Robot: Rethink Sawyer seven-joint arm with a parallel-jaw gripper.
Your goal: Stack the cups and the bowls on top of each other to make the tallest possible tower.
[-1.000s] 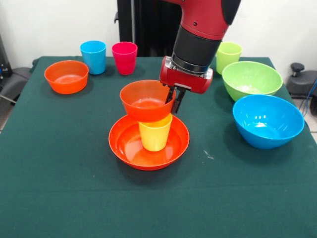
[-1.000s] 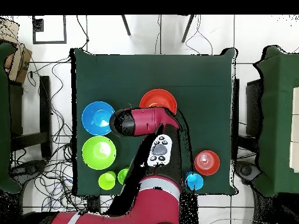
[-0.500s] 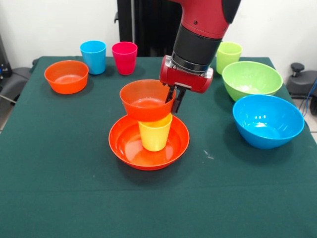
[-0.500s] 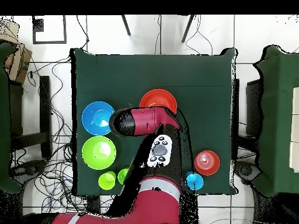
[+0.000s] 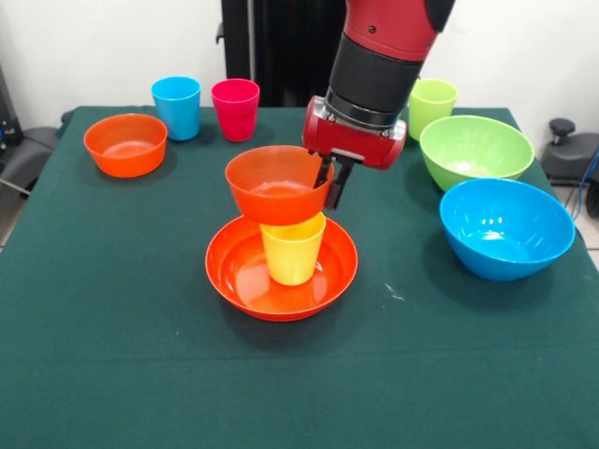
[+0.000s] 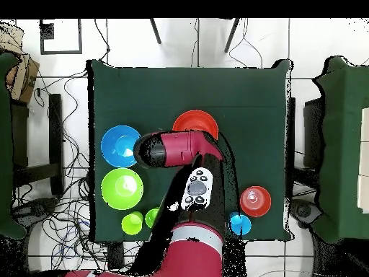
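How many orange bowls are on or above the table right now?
3. The wide orange bowl is the tower's base at the centre, a small orange bowl is held above the yellow cup inside it, and another small one stands near the blue cup.

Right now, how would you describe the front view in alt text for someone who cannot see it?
A red robot arm's tool grips the rim of a small orange bowl above a yellow cup that stands in a wide orange bowl on a green table. Other bowls and cups stand around.
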